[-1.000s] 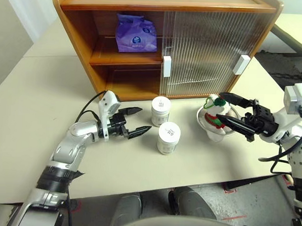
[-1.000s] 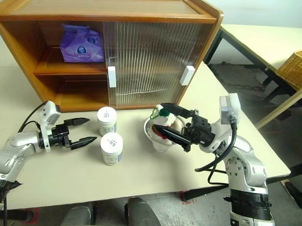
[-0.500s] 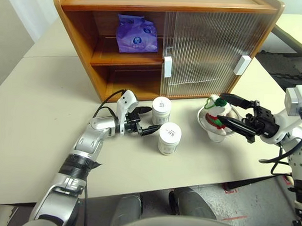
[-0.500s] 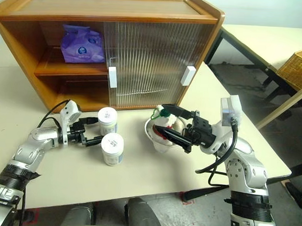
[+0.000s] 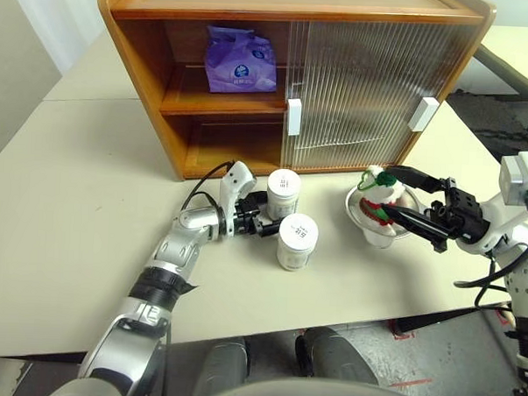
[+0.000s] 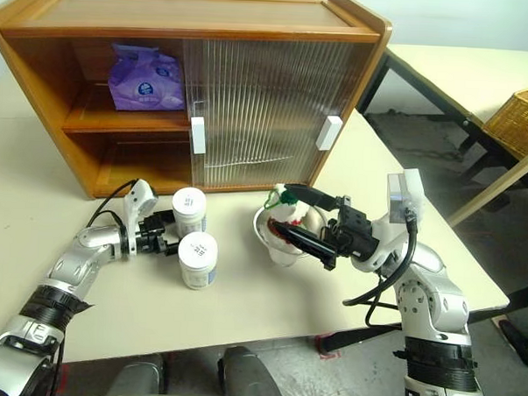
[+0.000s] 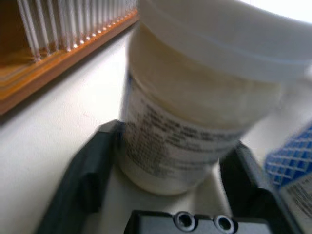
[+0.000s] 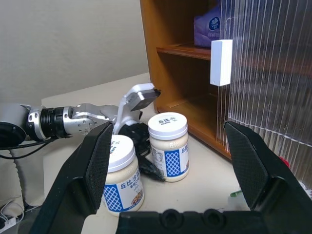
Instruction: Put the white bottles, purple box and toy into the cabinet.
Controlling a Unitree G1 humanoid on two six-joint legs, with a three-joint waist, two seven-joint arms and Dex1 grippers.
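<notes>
Left wrist view: our left gripper brackets far bottle, unclamped | moved in from left | right gripper spread.

Cream-topped table under even light, a second pale table with dark legs just behind on the right, grey concrete floor, wicker basket at the far edge.

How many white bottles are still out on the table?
2. One bottle stands nearest the cabinet, between the left gripper's fingers; the other stands just in front of it. More could be hidden behind the ribbed doors.
</notes>
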